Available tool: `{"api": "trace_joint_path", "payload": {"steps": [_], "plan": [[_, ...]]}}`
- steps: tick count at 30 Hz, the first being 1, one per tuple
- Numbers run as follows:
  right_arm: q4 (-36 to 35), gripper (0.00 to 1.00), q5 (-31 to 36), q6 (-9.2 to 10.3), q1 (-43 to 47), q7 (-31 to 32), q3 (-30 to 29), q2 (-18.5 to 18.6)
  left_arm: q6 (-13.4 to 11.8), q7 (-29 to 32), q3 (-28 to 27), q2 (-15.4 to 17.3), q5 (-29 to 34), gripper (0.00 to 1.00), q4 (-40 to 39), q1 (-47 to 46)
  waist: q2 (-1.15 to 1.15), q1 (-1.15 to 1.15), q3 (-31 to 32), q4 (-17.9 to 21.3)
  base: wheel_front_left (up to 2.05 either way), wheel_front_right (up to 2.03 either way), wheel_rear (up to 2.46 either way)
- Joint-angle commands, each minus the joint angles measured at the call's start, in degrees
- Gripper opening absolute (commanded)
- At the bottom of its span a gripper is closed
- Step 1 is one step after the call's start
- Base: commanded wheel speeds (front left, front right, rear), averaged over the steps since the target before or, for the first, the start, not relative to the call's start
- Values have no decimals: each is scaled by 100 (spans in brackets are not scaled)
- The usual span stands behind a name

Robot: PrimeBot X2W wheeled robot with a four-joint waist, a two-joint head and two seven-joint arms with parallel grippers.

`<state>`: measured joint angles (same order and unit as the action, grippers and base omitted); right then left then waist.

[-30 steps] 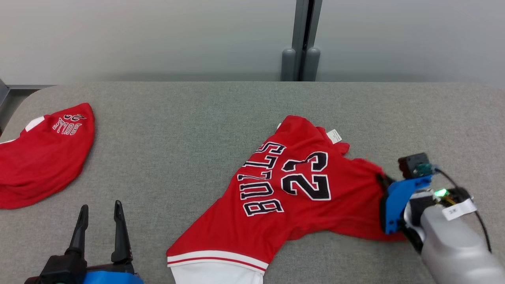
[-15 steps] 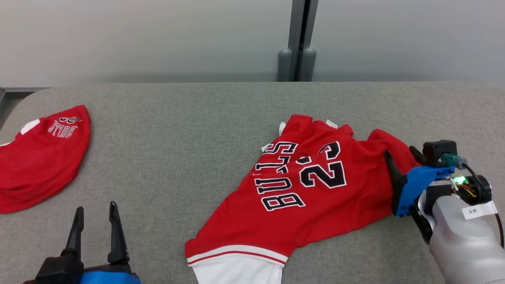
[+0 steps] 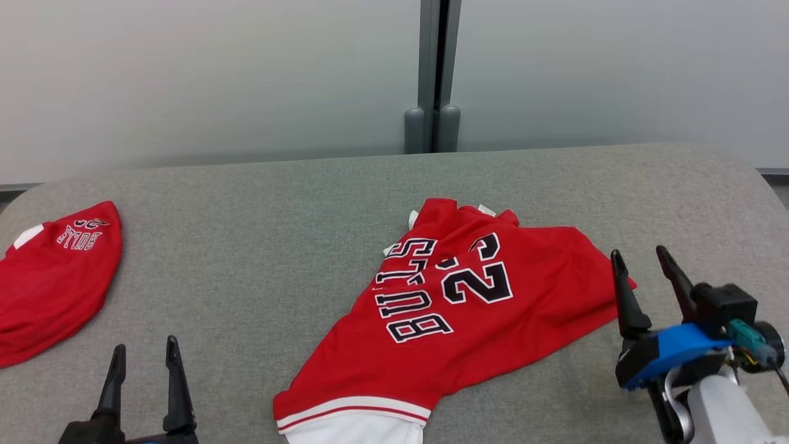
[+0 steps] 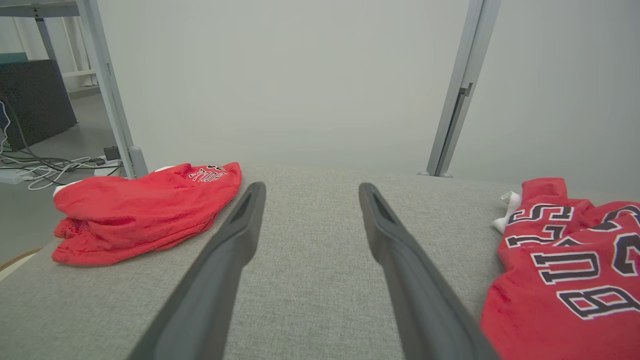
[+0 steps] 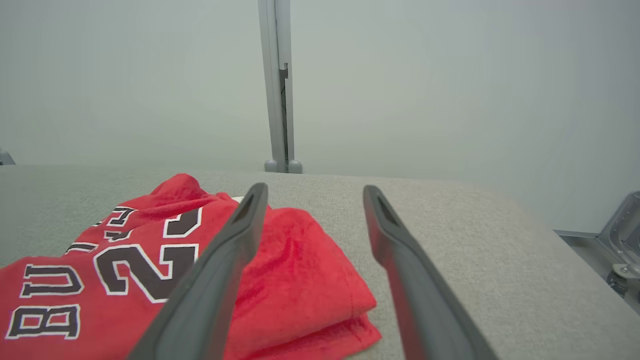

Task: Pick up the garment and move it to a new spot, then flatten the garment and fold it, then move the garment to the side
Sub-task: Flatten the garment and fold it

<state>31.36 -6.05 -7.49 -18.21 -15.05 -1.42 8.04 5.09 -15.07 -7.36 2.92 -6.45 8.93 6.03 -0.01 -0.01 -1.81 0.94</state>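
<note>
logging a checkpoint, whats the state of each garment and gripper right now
red Bulls 23 jersey: lying rumpled on the grey table, right side doubled over, not held
second red jersey: bunched at the table's left edge, untouched
left gripper: open, empty
right gripper: open, empty, beside the Bulls jersey's right edge

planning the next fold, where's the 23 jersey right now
In the head view the 23 jersey lies crumpled on the grey table, right of centre, its right edge beside the open right end effector.
</note>
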Motion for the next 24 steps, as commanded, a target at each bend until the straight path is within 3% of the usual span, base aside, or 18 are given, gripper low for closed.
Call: {"api": "trace_joint_path", "payload": {"steps": [1, 12, 24], "plan": [[-207, 100, -5, -1, 237, -17, -48, -58, 3, -15, -37, -6, 29, 100, -8, 31, 1, 1, 26, 30, 0, 0, 0], [-2241, 100, 325, -1, 1777, -18, -14, -495, -116, -15, -33, -6, 220, 100, 38, 146, 1, 1, 161, 44, 0, 0, 0], [-2096, 100, 222, -1, 1950, -18, -11, -512, -161, -15, 57, -6, 432, 100, 14, 171, 1, 1, 245, 7, 0, 0, 0]]}}
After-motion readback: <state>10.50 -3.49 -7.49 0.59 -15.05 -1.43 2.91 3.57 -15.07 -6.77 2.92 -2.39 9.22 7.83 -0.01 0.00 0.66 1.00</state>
